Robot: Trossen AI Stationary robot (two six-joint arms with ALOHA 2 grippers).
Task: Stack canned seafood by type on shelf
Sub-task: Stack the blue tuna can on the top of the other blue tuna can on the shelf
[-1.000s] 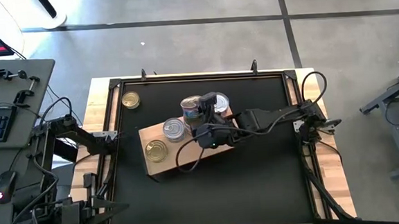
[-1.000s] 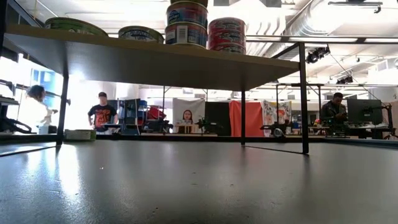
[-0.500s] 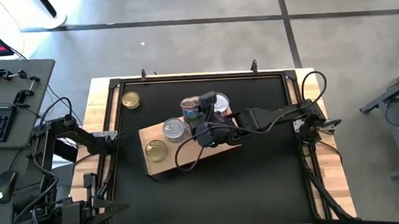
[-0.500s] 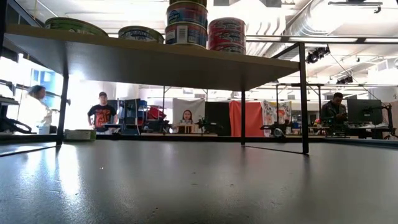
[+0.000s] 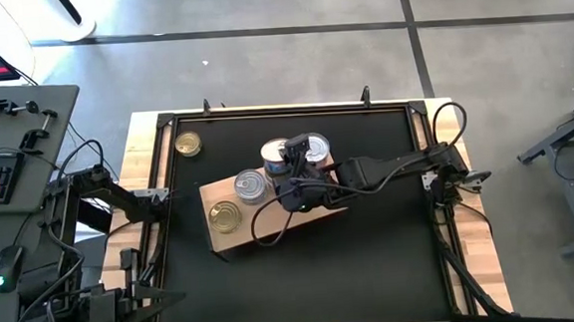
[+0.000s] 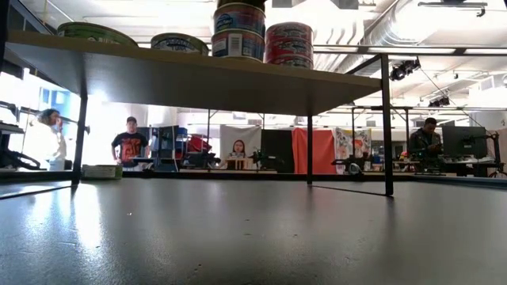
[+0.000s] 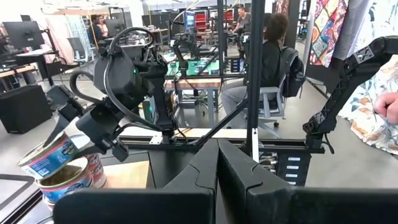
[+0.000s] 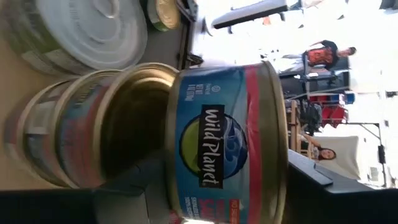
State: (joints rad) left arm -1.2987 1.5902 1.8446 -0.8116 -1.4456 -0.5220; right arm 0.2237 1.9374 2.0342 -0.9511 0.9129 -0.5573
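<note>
One tin (image 5: 278, 154) is what the coming move turns on. From above, my right gripper (image 5: 290, 171) sits over the far part of the shelf (image 5: 234, 236), clamped on that blue-labelled tin right above a stack; a red-and-silver tin (image 5: 315, 148) lies just right of it, a silver tin (image 5: 253, 186) and a gold tin (image 5: 225, 217) sit nearer and to the left on the board, and a lone gold tin (image 5: 188, 143) rests on the black table (image 5: 373, 266) at the far left. My right arm is by far the nearer one; my left gripper (image 5: 164, 194) waits at the table's left edge.

Level with the table, the blue stack stands upright on the shelf beside the red one; my fingers are cut off at the top.

My left wrist view shows fingers pressed together, and the held tin tilted over the stack, not yet flat.

My right wrist view shows the tin's round axis leaning away from the stack's; I cannot make out whether the rims touch.
</note>
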